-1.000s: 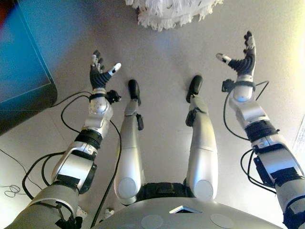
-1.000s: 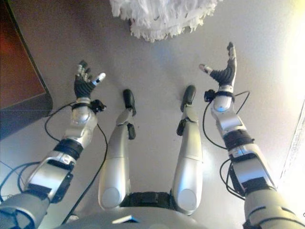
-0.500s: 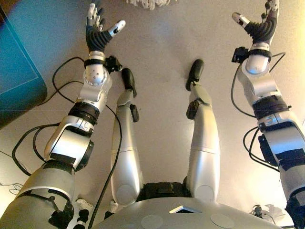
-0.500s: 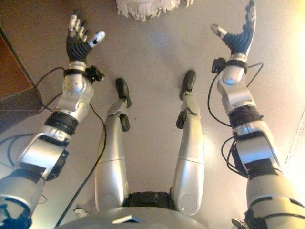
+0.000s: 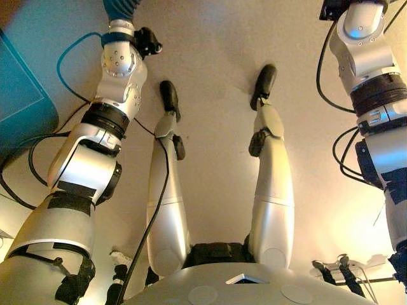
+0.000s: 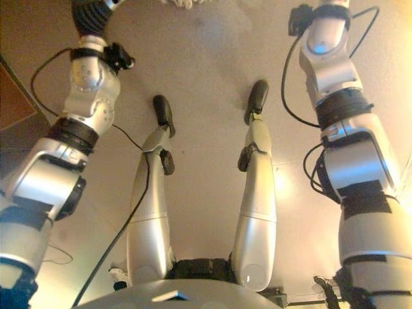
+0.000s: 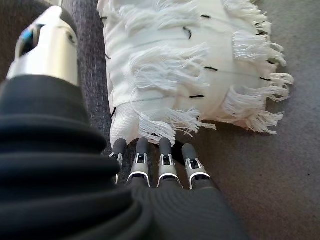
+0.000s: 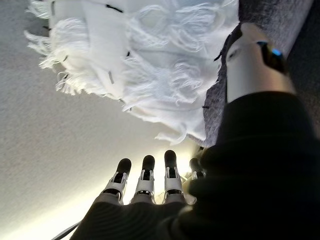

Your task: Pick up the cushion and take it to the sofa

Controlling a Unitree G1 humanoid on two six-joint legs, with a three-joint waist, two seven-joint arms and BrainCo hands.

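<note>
The cushion is white with rows of fringe and lies on the grey floor against a dark grey fabric surface. In the left wrist view my left hand is open, its fingers straight with the tips just short of the cushion's lower fringe. In the right wrist view my right hand is open too, its fingers straight and a little short of the cushion. Both arms reach forward past the top of the eye views, where only the left hand's ribbed cover shows.
A dark flat panel lies on the floor at my left. The grey floor stretches ahead between my arms. The dark grey fabric surface stands behind the cushion.
Both arms have reached further forward and the view has tipped down. The hands and the cushion have gone out past the top of the eye views.
</note>
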